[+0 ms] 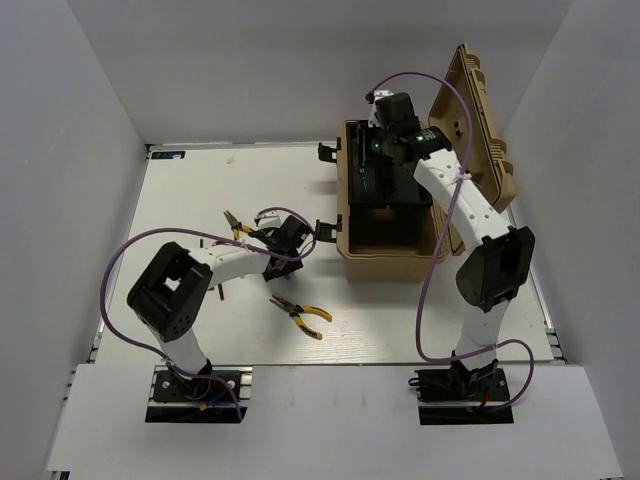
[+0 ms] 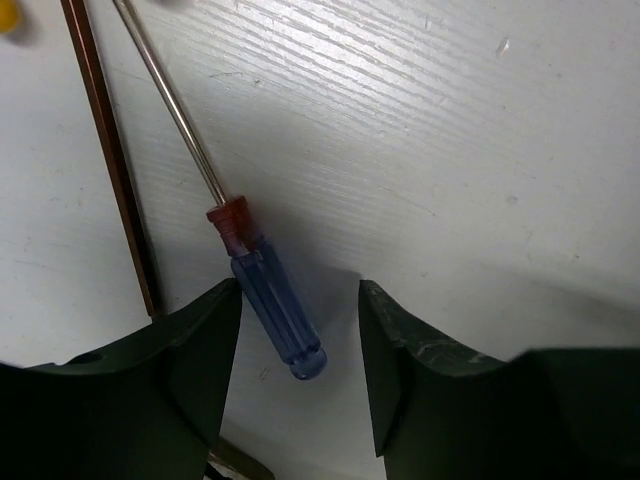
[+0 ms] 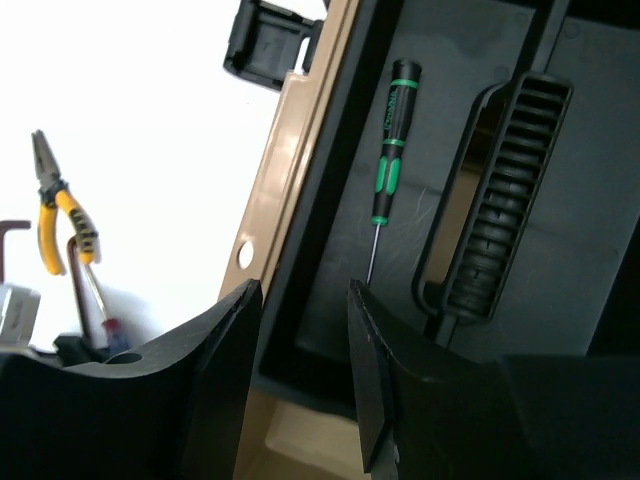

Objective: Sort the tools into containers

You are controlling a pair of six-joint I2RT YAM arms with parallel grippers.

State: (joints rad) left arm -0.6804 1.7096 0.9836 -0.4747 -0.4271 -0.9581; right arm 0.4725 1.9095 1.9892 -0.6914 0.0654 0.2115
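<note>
A blue/red-handled screwdriver [image 2: 270, 305] lies on the white table, its handle end between the fingers of my open left gripper [image 2: 300, 305], untouched. In the top view my left gripper [image 1: 293, 240] is low, left of the tan toolbox [image 1: 352, 262]. My right gripper [image 3: 305, 300] is open and empty, held over the box [image 1: 378, 160]. A green/black-handled screwdriver [image 3: 390, 135] lies in the box's black tray [image 3: 340, 260]. One pair of yellow-handled pliers [image 1: 238, 226] lies beside my left gripper, another [image 1: 301, 315] nearer the front. A dark hex key [image 2: 110, 160] lies left of the screwdriver shaft.
The toolbox lid [image 1: 478, 120] stands open at the far right. The tray has a ribbed black carry handle [image 3: 505, 200]. Black latches [image 1: 328, 152] stick out from the box's left side. The pliers [image 3: 55, 210] and a hex key [image 3: 78, 270] also show in the right wrist view.
</note>
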